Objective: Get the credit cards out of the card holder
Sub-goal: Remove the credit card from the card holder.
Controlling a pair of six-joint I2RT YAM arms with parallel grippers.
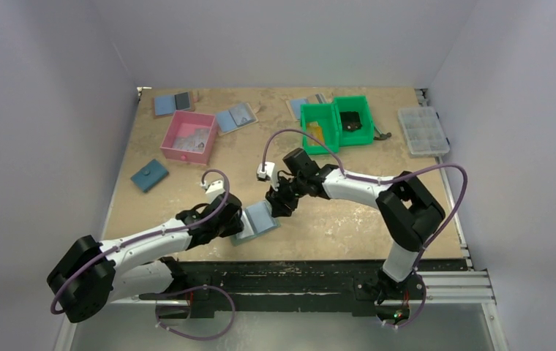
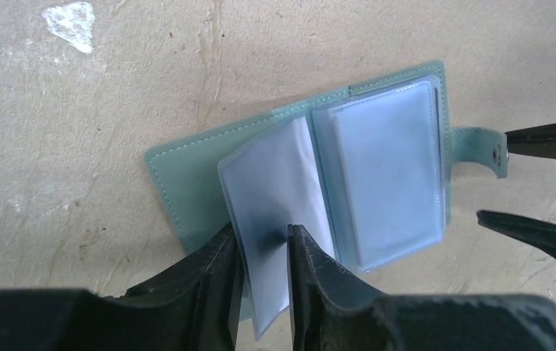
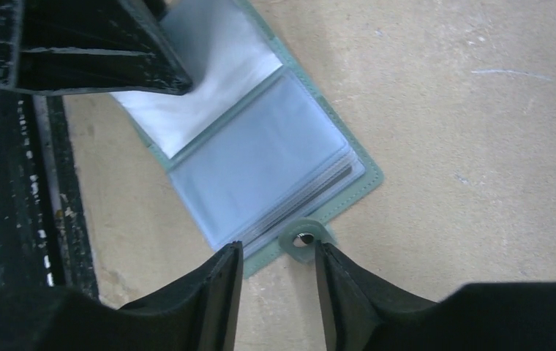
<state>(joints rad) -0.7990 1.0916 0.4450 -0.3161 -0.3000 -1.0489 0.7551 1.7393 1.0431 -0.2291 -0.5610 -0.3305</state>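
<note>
The small bifold card holder (image 2: pixel 183 183), dull grey-green outside with clear plastic sleeves inside, lies open and flat on the pale wooden table (image 1: pixel 348 219). It sits near the front edge, between my two arms.

My left gripper (image 2: pixel 260 234) has its jaws drawn narrow around a single translucent sleeve leaf (image 2: pixel 275 168). The leaf is lifted off the left half of the holder and stands up between my fingers. The remaining sleeves lie stacked (image 2: pixel 385 183) on the right half.

My right gripper (image 3: pixel 276 252) is at the holder's far side with its jaws apart. The grey-green closing strap with its snap stud (image 3: pixel 303 240) sits between my fingertips, close against one finger and clear of the other, so nothing is clamped.

I cannot tell whether the sleeves hold any cards. Well away at the back of the table, something orange-yellow (image 1: pixel 315 134) lies in the left compartment of a green plastic bin (image 1: pixel 317 108).
</note>
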